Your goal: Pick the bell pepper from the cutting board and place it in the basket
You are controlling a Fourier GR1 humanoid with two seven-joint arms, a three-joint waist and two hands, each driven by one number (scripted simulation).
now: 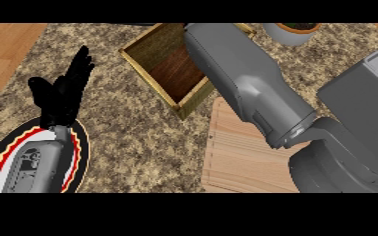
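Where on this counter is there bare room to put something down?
Bare granite lies between the left hand and the basket, running down to the cutting board. The board's lower left is bare. The right forearm crowds the basket's right side; a pot stands beyond.

Left robot hand (65,92) open, fingers up; right forearm (244,85) extended.
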